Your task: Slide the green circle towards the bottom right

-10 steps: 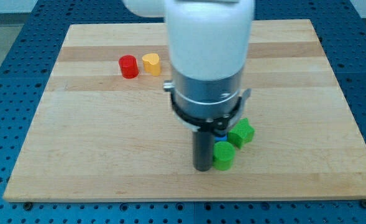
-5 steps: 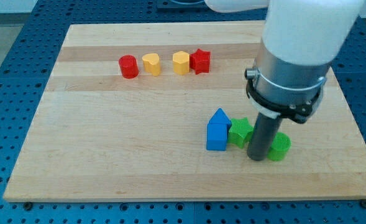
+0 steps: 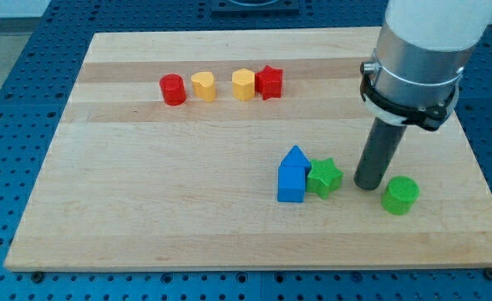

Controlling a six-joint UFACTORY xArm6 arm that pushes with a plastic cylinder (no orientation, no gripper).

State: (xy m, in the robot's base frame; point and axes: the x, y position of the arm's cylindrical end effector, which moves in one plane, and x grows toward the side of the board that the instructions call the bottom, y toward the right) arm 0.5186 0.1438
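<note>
- our tip [image 3: 367, 186] rests on the bench [image 3: 145, 209] just up and to the view's left of the green circle [image 3: 400, 195], close beside it, though we cannot tell whether the two touch
- that is the relation the coming move turns on: the green circle lies toward the view's bottom right of our tip, so by our judgement a push along that same diagonal would carry it the way the task asks
- the green circle sits in the lower right part of the bench, with bare wood between it and the bottom right corner; being round, it has no long axis to line up with
- we have no pincer at all, only the one rod, so there is nothing to open, close or hold, and no second arm to weigh against it
- to the view's left of our tip lies a green star [image 3: 324, 177], with two blue blocks, a cube and a triangle, right against it
- near the view's top runs a row: red cylinder [image 3: 172, 89], yellow heart-like block [image 3: 202, 85], yellow hexagon-like block [image 3: 243, 84], red star [image 3: 269, 82]
- counted: two green, two red, two yellow, two blue, eight blocks in all
</note>
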